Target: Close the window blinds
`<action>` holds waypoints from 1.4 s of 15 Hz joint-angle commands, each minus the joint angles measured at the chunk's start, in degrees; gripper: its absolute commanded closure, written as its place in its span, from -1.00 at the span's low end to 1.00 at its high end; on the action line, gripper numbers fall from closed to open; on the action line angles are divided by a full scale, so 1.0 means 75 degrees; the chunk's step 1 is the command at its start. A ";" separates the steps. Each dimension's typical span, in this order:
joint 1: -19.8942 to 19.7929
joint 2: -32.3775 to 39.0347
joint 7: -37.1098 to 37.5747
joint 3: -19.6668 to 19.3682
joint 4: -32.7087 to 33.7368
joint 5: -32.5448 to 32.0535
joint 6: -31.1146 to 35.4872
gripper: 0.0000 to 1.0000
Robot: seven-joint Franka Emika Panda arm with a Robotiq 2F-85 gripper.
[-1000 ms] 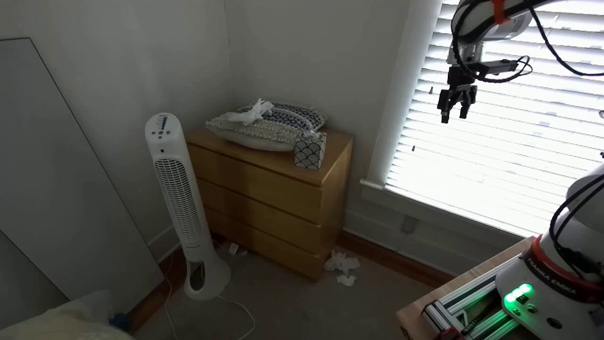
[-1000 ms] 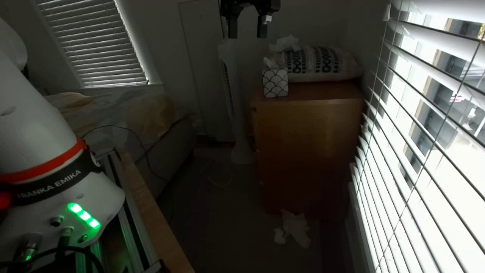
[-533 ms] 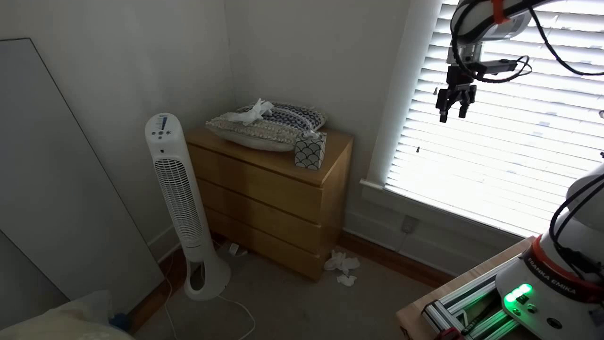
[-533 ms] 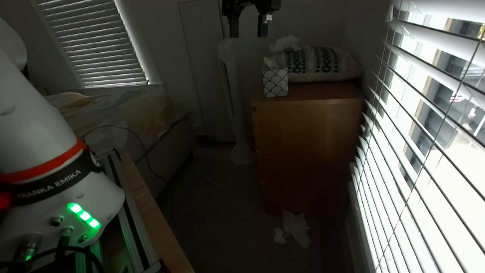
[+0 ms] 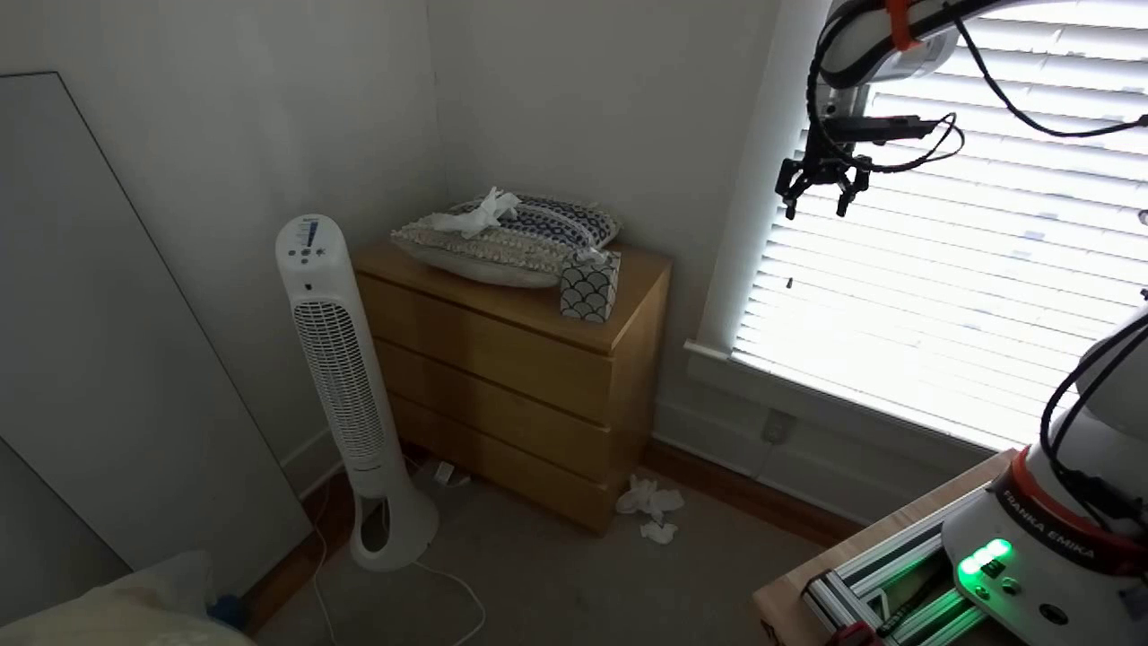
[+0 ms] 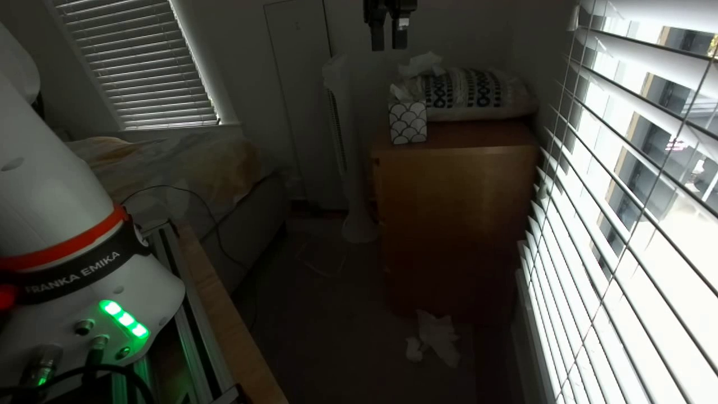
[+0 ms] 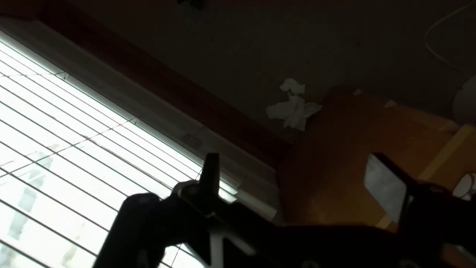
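Observation:
Large white window blinds [image 5: 951, 269] cover the bright window. Daylight and the street show between their slats [image 6: 617, 235], which stand apart. In the wrist view the blinds [image 7: 55, 163] fill the lower left. My gripper [image 5: 816, 212] points down with its fingers spread and nothing between them. In that exterior view it overlaps the left edge of the blinds; contact with them cannot be made out there. The gripper [image 6: 389, 48] appears well away from the slats in the second angle. Both fingers of the gripper [image 7: 293, 160] are wide apart in the wrist view. A small dark cord tassel [image 5: 789, 283] hangs below it.
A wooden dresser [image 5: 502, 359] carries pillows [image 5: 529, 238] and a tissue box [image 5: 589, 287]. Beside it stands a white tower fan [image 5: 345, 395]. Crumpled tissues [image 5: 650, 502] lie on the floor. A darker window with blinds [image 6: 146, 67] is above the bed [image 6: 185, 163].
My gripper has shifted left in one exterior view and right in the other, turning about its axis. It stays open. The hanging tassel has swung slightly.

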 commanded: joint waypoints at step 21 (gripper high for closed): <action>-0.0047 0.1032 0.7710 -0.0130 0.0996 -0.3214 0.1166 -1.00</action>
